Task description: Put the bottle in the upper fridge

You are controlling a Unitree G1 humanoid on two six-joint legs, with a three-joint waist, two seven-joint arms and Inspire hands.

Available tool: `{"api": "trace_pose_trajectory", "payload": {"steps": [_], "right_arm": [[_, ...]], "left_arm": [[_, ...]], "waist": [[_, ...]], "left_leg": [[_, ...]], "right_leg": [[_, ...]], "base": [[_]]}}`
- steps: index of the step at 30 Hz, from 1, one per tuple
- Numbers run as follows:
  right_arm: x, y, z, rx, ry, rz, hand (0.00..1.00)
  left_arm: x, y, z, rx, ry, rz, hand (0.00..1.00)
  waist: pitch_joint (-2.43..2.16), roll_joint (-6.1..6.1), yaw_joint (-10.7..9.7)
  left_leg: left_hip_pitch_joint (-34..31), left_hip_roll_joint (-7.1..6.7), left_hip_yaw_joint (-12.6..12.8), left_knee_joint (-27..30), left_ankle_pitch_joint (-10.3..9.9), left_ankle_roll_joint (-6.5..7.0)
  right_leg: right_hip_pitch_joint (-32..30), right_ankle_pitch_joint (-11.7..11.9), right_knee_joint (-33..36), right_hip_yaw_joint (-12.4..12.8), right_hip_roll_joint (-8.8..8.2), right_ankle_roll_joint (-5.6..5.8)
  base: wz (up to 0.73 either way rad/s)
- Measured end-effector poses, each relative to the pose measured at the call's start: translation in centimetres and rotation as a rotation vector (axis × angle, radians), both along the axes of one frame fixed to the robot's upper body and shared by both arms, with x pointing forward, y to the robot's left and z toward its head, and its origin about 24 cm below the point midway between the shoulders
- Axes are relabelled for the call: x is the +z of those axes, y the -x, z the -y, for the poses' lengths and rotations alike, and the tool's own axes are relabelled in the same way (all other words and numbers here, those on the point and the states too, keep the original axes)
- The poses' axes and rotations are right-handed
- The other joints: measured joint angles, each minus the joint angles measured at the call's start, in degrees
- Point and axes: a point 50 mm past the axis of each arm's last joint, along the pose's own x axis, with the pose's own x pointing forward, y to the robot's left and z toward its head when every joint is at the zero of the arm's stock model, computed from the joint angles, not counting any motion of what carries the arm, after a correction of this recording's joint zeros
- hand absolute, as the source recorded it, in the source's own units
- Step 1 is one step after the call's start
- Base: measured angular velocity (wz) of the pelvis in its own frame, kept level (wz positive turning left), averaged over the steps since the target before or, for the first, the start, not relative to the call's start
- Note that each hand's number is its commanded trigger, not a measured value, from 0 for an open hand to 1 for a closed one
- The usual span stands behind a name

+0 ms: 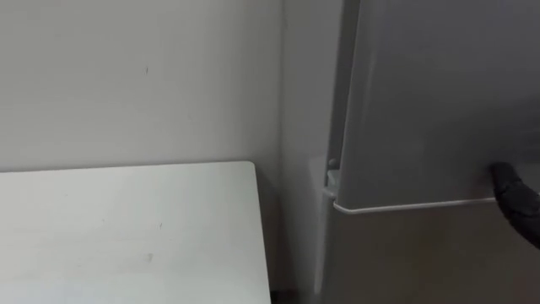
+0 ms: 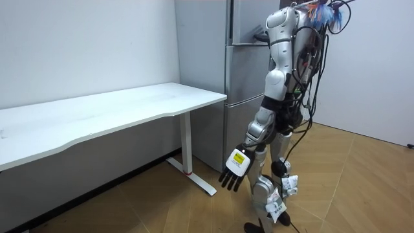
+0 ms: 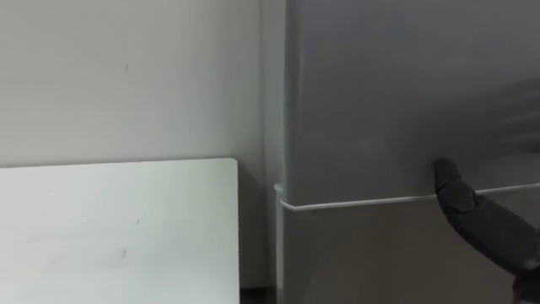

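I stand close in front of the grey fridge [image 2: 242, 71], at the room view's right end of the table. Its upper door [image 1: 439, 101] meets the lower door [image 1: 405, 253] at a pale seam [image 3: 363, 203]. My right hand [image 3: 472, 211] comes in from the lower right, and its dark tip touches the upper door just above that seam; the hand [image 1: 515, 198] is cut off by the picture's edge. My left hand [image 2: 234, 169] hangs open at my side, holding nothing.
A white table [image 1: 126, 228] stands to the left of the fridge, against the pale wall [image 1: 143, 76], with a narrow gap between them. In the room view the table [image 2: 129, 107] is long, on a white leg [image 2: 187, 145], over wooden floor [image 2: 362, 188].
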Motion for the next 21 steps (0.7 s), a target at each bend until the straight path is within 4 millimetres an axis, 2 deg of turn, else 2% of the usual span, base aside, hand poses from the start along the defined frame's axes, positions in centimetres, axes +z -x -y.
{"api": "trace_pose_trajectory", "payload": {"steps": [8, 15, 16, 21], "right_arm": [[-0.3, -0.2, -0.5, -0.009, 0.083, -0.025, 0.0], [-0.3, -1.0, -0.4, -0.01, 0.089, -0.031, 0.0], [-0.4, -1.1, -0.3, -0.011, 0.089, -0.037, 0.0], [-0.6, -1.7, -0.2, -0.012, 0.086, -0.051, 0.0]], "left_arm": [[-0.1, -0.2, 0.2, -0.021, 0.013, -0.001, 0.0], [-0.1, -0.2, 0.2, -0.057, 0.007, -0.017, 0.0], [-0.1, -0.2, 0.1, -0.056, 0.005, -0.017, 0.0], [0.0, 0.1, -0.2, -0.052, 0.0, -0.041, 0.0]], "waist": [[0.12, -0.72, 0.04], [-0.04, -0.84, 0.1], [0.06, -1.22, 0.19], [-0.09, -2.02, 0.24]], "left_leg": [[0.11, 0.0, -0.25, -0.06, 0.0, 0.0], [0.04, 0.02, -0.47, -0.06, 0.01, 0.0], [0.03, 0.06, -0.47, -0.11, 0.01, -0.01], [-0.08, 0.11, -0.52, -0.12, 0.03, -0.04]], "right_leg": [[0.02, 0.04, -0.01, -0.06, -0.06, -0.03], [0.04, 0.12, -0.15, -0.18, 0.02, -0.08], [0.06, 0.12, -0.12, -0.24, 0.02, -0.09], [0.16, 0.16, -0.17, -0.38, -0.03, -0.14]], "base": [[0.0], [0.0], [0.0], [0.0]]}}
